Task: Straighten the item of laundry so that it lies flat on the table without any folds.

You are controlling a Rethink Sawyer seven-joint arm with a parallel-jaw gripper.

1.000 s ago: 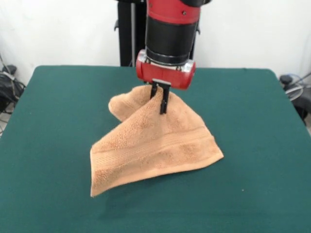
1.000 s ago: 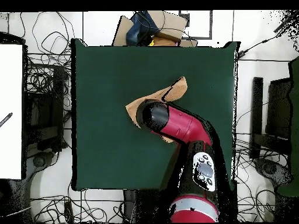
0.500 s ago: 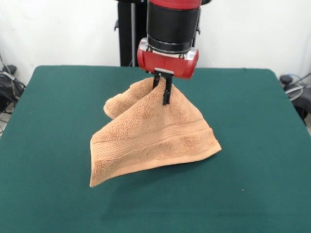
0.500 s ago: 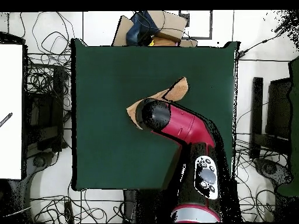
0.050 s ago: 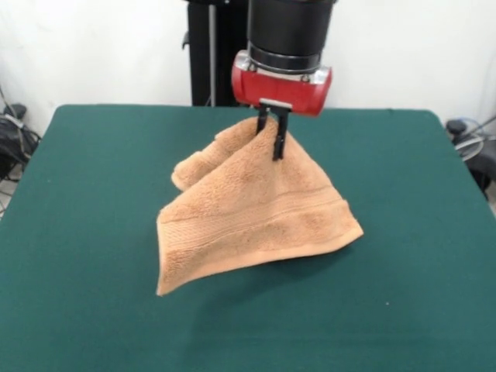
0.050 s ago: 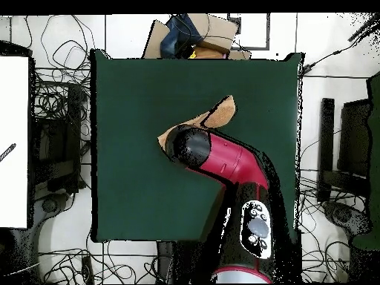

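My gripper is closed on the towel; its two thin black fingers pinch the cloth at its highest point, and the fabric stands up between them. I hold this point above the green surface, so the towel hangs from it like a small tent. From the pinch the cloth falls wide toward the camera in the front view. The lower edge shows a woven band that runs across it, from the low corner at the picture's left to the corner at the picture's right. I cannot tell how much of this lower edge touches the surface. Behind the pinch, on the picture's left, another part of the towel is folded into a rounded roll and it hangs lower than my fingers. The towel is not flat; it has several folds.

In the overhead view my red and black arm covers most of the towel. Only a narrow tan part shows beside my wrist. The towel is near the middle of the surface, well apart from all its edges.
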